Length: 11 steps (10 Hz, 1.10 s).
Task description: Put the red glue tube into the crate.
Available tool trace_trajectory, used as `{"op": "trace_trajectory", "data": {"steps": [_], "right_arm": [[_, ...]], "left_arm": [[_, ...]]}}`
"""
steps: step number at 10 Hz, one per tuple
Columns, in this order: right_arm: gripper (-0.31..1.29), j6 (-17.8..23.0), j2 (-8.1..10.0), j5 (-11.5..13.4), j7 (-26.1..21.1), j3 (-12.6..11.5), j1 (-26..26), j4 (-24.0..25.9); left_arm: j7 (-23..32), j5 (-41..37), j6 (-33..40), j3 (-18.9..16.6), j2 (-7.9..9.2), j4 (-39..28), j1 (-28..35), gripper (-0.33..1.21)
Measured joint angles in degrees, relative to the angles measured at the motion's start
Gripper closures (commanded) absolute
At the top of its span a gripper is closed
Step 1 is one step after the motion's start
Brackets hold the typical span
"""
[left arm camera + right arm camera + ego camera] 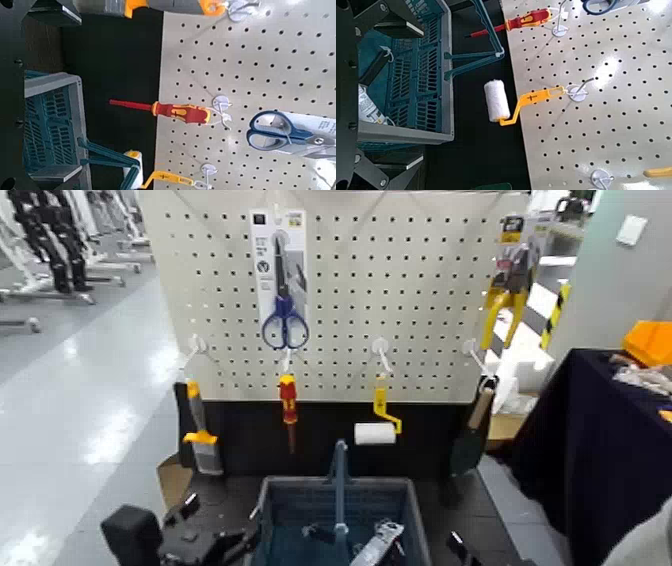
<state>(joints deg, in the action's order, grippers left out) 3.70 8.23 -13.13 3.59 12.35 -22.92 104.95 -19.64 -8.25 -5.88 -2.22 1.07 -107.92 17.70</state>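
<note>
Pegboard point(230, 300): largest item, across the upper centre of the head view. Blue scissors point(285, 320), yellow-handled pliers point(510, 295), a red-and-yellow screwdriver point(289, 400) and a white paint roller point(375, 433) hang on it. None is named in the task.

Crate point(412, 515): bottom centre of the head view, upright, centre handle point(340, 480) raised.

Left gripper point(78, 95): lower left of the head view, beside the crate. Jaws spread wide, nothing pinched.

Right gripper point(418, 96): lower right of the head view, on the crate's other side. Jaws likewise spread, no item held.

Red glue tube point(378, 545): inside the crate, bottom centre of the head view, right of the handle; free of both grippers. Its white printed surface shows; whether it lies flat on the floor cannot be told. A dark-handled item point(376, 68) is also in the crate.

Progress: placement and release are judged complete. No step in the stated task appears outstanding; at most, withdrawal of the arms remains, with care taken to clear the raised handle.
</note>
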Motion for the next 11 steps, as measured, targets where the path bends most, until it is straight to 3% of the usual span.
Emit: {"op": "trace_trajectory", "data": {"steps": [4,9,11], "right_arm": [[0.20,1.2,-0.35,2.7,-2.1,-1.1,-2.1,1.4],[0.20,-0.7,-0.42,4.2,-3.8,-1.3,-3.1,2.9],[0.11,-0.8,-0.48,5.6,-5.2,-1.2,-3.2,3.4]], "left_arm": [[6.1,6.2,7.9,0.7,-1.07,0.4,7.1,-0.14],[11.7,7.3,12.0,2.8,-1.07,0.4,9.2,-0.07],[11.6,7.2,11.9,3.0,-1.07,0.3,9.2,-0.07]]}}
